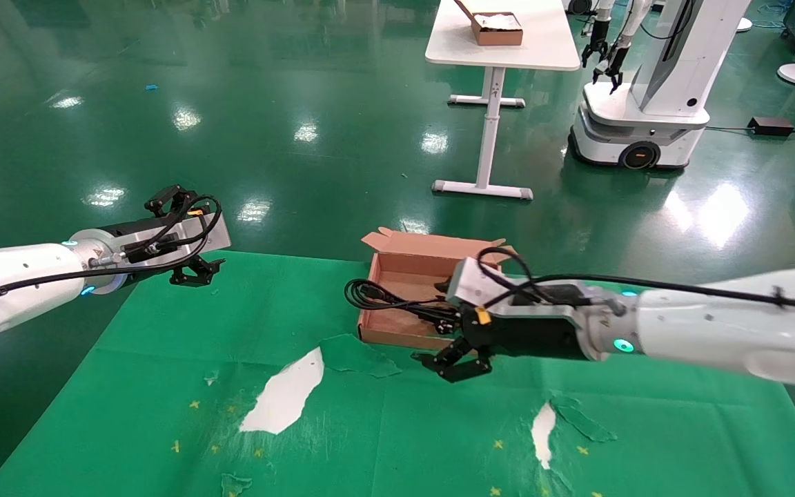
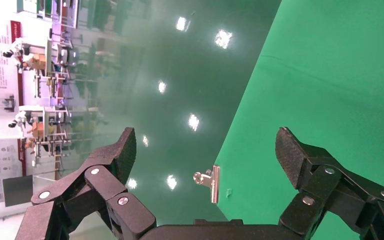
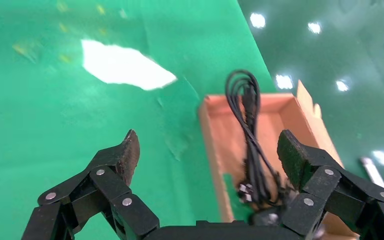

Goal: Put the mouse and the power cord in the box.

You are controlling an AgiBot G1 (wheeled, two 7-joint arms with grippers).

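Observation:
The brown cardboard box [image 1: 397,333] sits at the far middle of the green table cloth. The power cord [image 1: 370,295] lies coiled inside it, and its loops hang out over the box's left wall. In the right wrist view the cord [image 3: 250,130] runs along the box [image 3: 215,150] floor to its pronged plug. A small black shape [image 1: 444,284] in the box, mostly hidden by my right wrist, may be the mouse. My right gripper [image 1: 433,366] [image 3: 209,150] hangs open and empty over the box's near wall. My left gripper [image 1: 185,239] [image 2: 205,150] is open and empty at the table's far left edge.
The cloth has white torn patches [image 1: 286,397] [image 1: 542,431] near the front. A metal clip [image 2: 209,181] holds the cloth at the table edge. Beyond on the floor stand a white table with a small carton [image 1: 497,29] and another robot [image 1: 646,103].

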